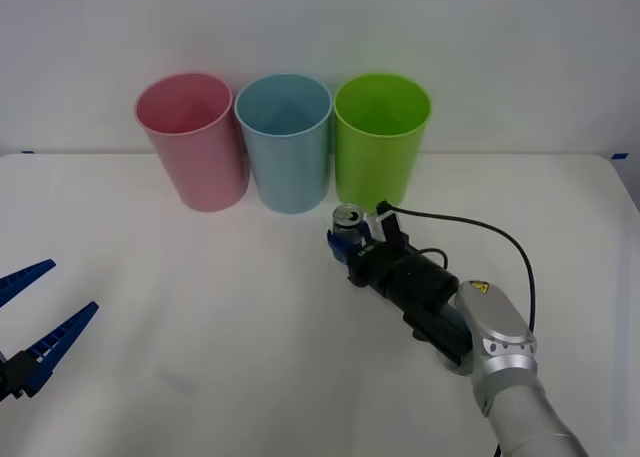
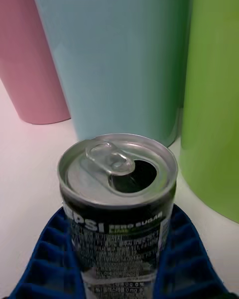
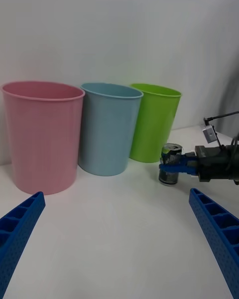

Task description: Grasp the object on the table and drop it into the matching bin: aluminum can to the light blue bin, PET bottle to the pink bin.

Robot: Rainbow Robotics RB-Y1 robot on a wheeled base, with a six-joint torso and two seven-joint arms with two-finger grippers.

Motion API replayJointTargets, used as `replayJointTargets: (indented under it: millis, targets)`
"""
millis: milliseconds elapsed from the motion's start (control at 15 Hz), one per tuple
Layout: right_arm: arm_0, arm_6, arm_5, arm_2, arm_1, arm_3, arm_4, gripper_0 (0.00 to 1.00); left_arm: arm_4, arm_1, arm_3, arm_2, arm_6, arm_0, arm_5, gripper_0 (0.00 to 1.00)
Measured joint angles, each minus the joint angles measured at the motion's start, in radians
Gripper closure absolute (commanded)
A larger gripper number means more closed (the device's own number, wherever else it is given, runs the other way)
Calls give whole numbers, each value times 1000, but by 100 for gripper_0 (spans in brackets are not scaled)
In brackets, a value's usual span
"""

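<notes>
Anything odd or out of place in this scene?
Nothing stands out. The aluminum can stands upright between the right gripper fingers, tab already open, no spill on the table. The pink bin, light blue bin and green bin stand upright in a row. The left gripper waits open.

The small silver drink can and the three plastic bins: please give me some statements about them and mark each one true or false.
1. The right gripper is closed around the small silver-grey drink can. True.
2. The can lies on its side. False: it stands upright.
3. The pale blue plastic bin stands between the pink plastic bin and the lime green plastic bin. True.
4. The left gripper holds the pink bin. False: it is open, far from it.
</notes>
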Motion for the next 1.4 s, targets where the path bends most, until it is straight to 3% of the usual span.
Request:
replayJointTargets:
  millis: [400,600,1133,1400]
  targets:
    - [4,-7,-57,3,-7,-39,-20,100,0,0,0,0,0,0,0,0]
    - [41,-29,-104,12,-18,-121,-32,100,0,0,0,0,0,0,0,0]
    - [173,-350,-98,153,-117,-516,-33,100,0,0,0,0,0,0,0,0]
    - [181,-503,-92,180,-179,-681,-9,100,0,0,0,0,0,0,0,0]
